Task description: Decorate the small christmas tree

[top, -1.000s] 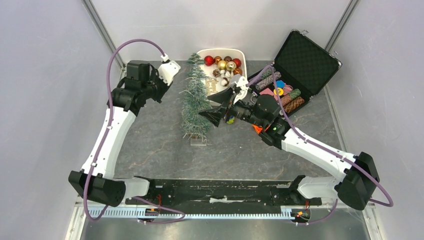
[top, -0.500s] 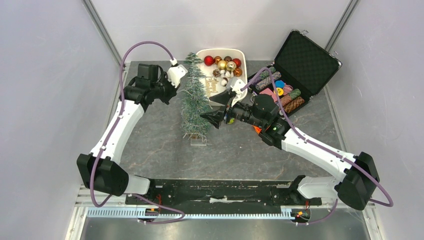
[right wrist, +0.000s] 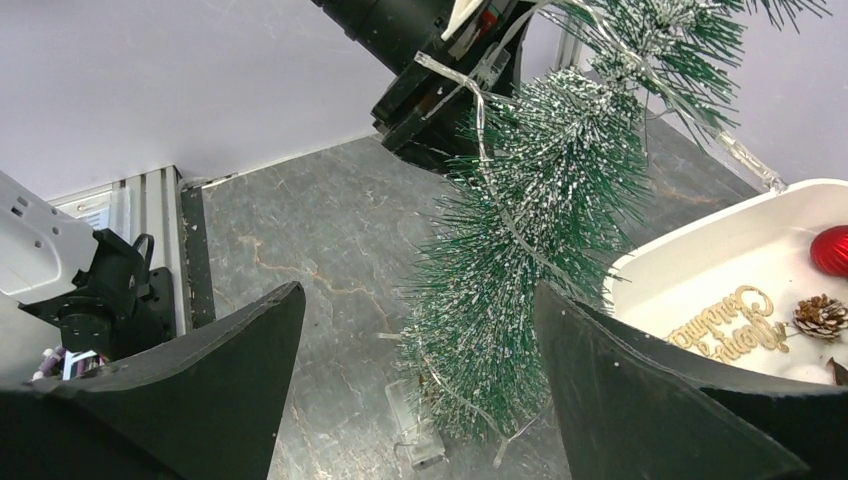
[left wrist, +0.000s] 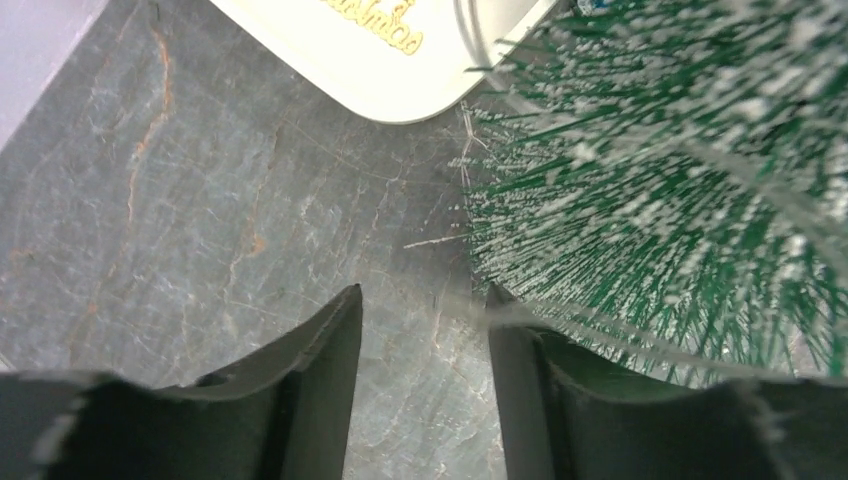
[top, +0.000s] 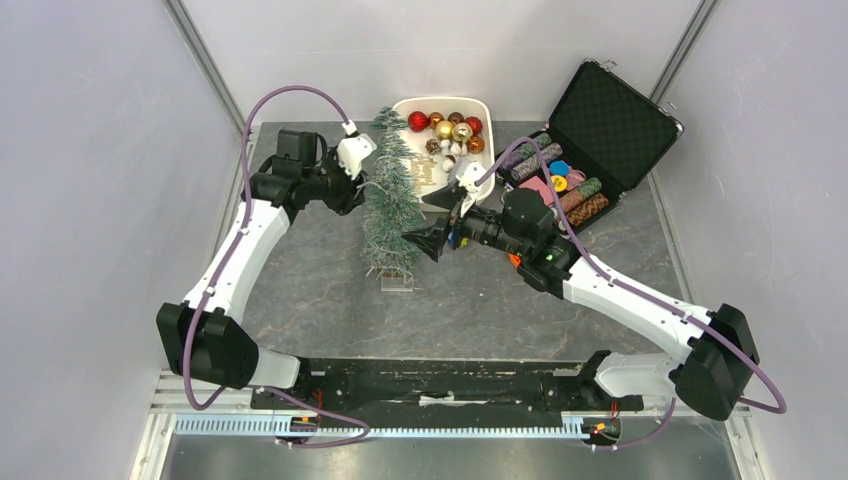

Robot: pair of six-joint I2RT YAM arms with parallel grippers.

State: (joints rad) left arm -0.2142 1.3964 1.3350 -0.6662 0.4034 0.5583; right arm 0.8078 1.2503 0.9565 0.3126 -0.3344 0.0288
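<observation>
Left hand [left wrist: 422, 300]: part open against the upper branches, clamping nothing; clear strand [right wrist: 481, 125] lies over one finger. The small christmas tree [top: 388, 205]: upright mid-desk [top: 320, 290]. Likely light, tippy, bristles yield, so you should steady its base. Right hand [right wrist: 418, 290]: wide open, empty.

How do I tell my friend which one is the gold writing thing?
Look just behind the tree for the white tray of ornaments. At the tray's near end, beside the tree, lies the gold sign. It is flat, curly lettering, while its neighbours are round balls and a pinecone.
</observation>
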